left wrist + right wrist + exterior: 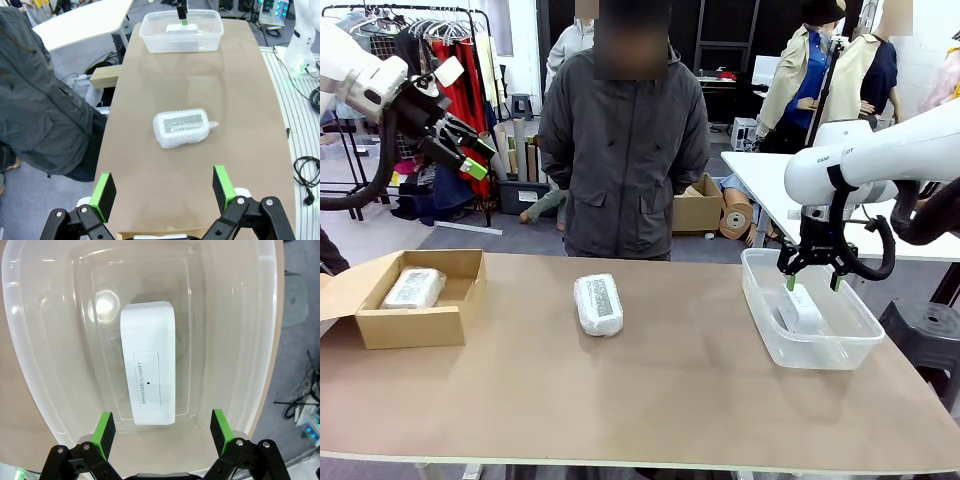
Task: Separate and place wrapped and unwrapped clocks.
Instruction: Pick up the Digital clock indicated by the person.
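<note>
Plainly, the coming move turns on the middle wrapped clock point(598, 303), which lies alone at the middle of the table point(700, 400). It sits between the 2 arms, somewhat nearer the left side. In the left wrist view it lies straight ahead of and below the left gripper point(164, 189), well apart from it. Its long axis runs from the robot's side toward the person point(620, 150), slightly tilted. In the left wrist view that axis falls nearly along the line between the 2 fingers point(105, 191), so I judge the wrist would need to roll to close across the short sides. The left gripper hangs high, spread wide, with nothing between its fingers. This clock is an oblong block in crinkly bubbled wrap, grey speckled face up. The second wrapped clock point(413, 288) lies in the open cardboard box point(420, 325) at the left. The bare white clock point(148, 362), smooth, rounded and marked SNOOZE/LIGHT, lies flat in the clear tub point(30, 365). The right gripper point(163, 432) hovers over it, spread, holding nothing.
</note>
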{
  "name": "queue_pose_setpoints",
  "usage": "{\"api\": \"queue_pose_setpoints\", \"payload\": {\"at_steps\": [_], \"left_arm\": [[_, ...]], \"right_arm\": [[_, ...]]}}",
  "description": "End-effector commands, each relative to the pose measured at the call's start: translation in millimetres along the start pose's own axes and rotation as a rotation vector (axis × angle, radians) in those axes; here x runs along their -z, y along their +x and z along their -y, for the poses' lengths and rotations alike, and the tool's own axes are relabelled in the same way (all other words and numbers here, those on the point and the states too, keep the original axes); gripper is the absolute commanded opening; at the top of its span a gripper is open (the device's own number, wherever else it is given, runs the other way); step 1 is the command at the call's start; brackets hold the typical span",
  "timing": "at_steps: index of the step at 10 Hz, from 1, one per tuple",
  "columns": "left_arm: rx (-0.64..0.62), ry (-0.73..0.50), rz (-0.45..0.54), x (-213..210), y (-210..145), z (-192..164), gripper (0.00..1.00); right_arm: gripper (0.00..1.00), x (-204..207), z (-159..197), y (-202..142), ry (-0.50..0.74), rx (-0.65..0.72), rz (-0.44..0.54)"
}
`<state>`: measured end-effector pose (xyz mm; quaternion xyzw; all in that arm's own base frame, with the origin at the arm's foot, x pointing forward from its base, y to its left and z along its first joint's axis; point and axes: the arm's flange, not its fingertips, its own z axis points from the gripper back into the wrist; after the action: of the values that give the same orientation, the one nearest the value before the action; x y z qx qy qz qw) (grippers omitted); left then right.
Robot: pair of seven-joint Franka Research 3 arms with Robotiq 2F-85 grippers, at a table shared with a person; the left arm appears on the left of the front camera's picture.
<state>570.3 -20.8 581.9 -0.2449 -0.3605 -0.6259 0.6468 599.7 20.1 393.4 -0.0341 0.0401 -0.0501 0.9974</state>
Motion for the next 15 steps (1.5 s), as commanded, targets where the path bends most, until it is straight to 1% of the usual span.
{"api": "queue_pose_setpoints", "payload": {"at_steps": [1,2,3,4,6,7,8,9,10,11,12,13,15], "left_arm": [[-0.001,0.002,0.000,-0.6,0.0,0.8,1.00],[-0.001,0.002,0.000,-0.6,0.0,0.8,1.00],[-0.001,0.002,0.000,-0.6,0.0,0.8,1.00],[-0.001,0.002,0.000,-0.6,0.0,0.8,1.00],[-0.001,0.002,0.000,-0.6,0.0,0.8,1.00],[-0.001,0.002,0.000,-0.6,0.0,0.8,1.00],[-0.001,0.002,0.000,-0.6,0.0,0.8,1.00],[-0.001,0.002,0.000,-0.6,0.0,0.8,1.00],[-0.001,0.002,0.000,-0.6,0.0,0.8,1.00],[-0.001,0.002,0.000,-0.6,0.0,0.8,1.00],[-0.001,0.002,0.000,-0.6,0.0,0.8,1.00],[-0.001,0.002,0.000,-0.6,0.0,0.8,1.00],[-0.001,0.002,0.000,-0.6,0.0,0.8,1.00]], "right_arm": [[1.00,-1.2,-0.2,0.8,-0.001,-0.002,0.012],[1.00,0.0,0.0,0.0,0.000,0.000,0.000],[1.00,-1.4,-8.0,-3.6,-0.021,-0.029,0.027],[1.00,-17.8,-5.7,-9.4,-0.043,-0.108,0.029],[1.00,-45.4,-9.8,-25.7,-0.090,-0.247,0.086],[1.00,-68.6,-8.8,-32.4,-0.124,-0.345,0.118],[1.00,-78.9,-15.0,-43.6,-0.124,-0.448,0.157],[1.00,-95.2,-17.1,-51.9,-0.122,-0.593,0.170],[1.00,-108.3,-23.2,-61.2,-0.070,-0.767,0.157],[1.00,-120.9,-29.5,-70.6,0.004,-0.962,0.195],[1.00,-136.2,-36.4,-79.5,0.023,-1.093,0.265],[1.00,-148.0,-42.6,-86.7,0.040,-1.198,0.329],[1.00,-170.6,-51.3,-88.9,0.125,-1.313,0.426]]}}
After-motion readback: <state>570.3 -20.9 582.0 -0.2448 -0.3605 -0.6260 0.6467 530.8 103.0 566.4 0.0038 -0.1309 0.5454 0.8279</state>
